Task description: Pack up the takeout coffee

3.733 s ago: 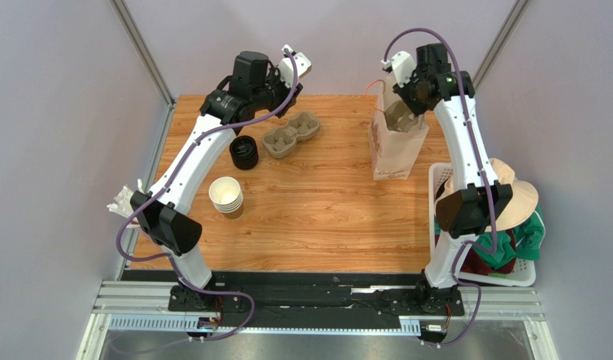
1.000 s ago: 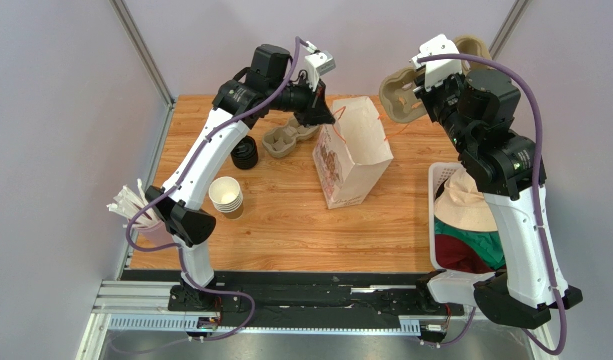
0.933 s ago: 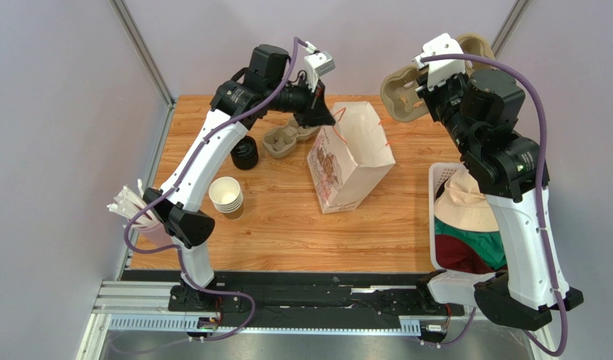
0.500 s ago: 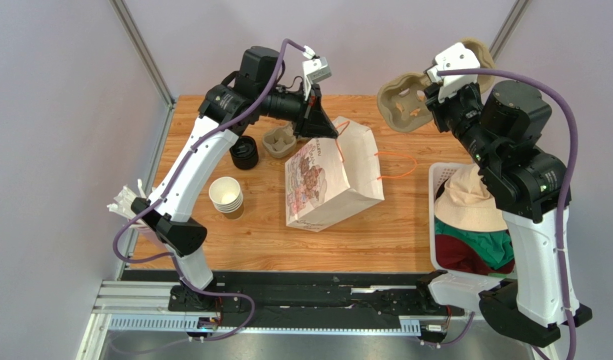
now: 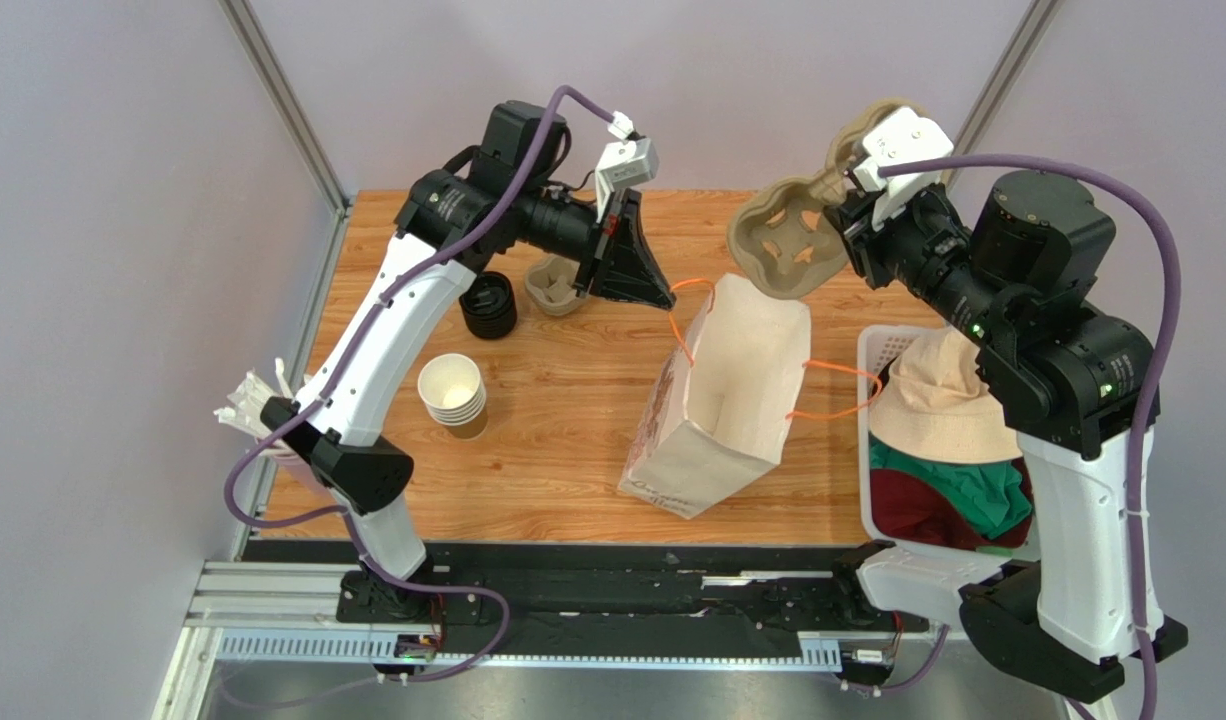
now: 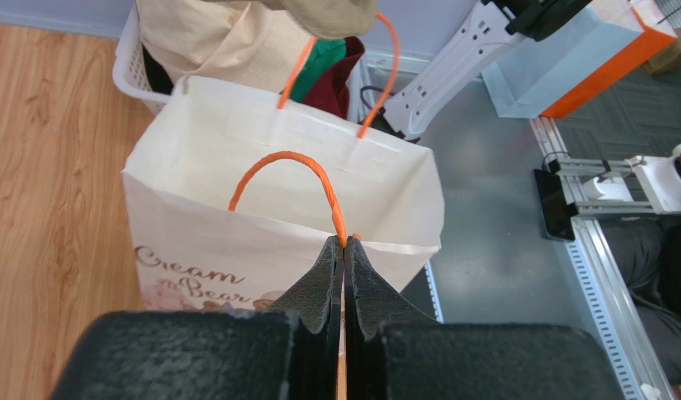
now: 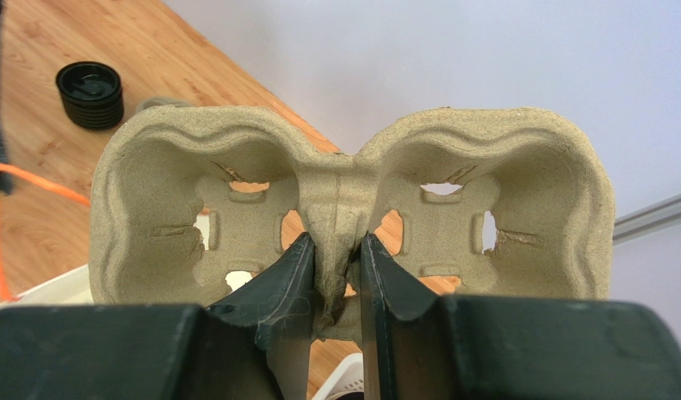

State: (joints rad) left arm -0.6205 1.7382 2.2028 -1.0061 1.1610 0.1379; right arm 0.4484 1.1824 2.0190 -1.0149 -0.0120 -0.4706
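Observation:
No takeout coffee shows in any view. My left gripper (image 5: 669,302) is shut on one orange handle (image 6: 294,162) of a white paper bag (image 5: 732,393), printed "Cream Bear". The bag (image 6: 235,175) leans with its mouth open, and the handle runs up into the pinched fingertips (image 6: 345,243). My right gripper (image 5: 845,228) is raised and shut on the middle ridge of a two-cup pulp carrier (image 5: 782,240). That carrier (image 7: 352,192) hangs empty just above the far rim of the bag's mouth, gripped between the right gripper (image 7: 335,250) fingers.
A stack of black lids (image 5: 489,306) and a second pulp carrier (image 5: 550,285) sit at the back left. A stack of lidless paper cups (image 5: 453,393) stands left of centre. A white basket (image 5: 872,510) with a hat (image 5: 950,413) and clothes sits at the right edge.
The left gripper dragged the bag by its handle from the back right toward the front. The right arm lifted the carrier up out of the bag's mouth.

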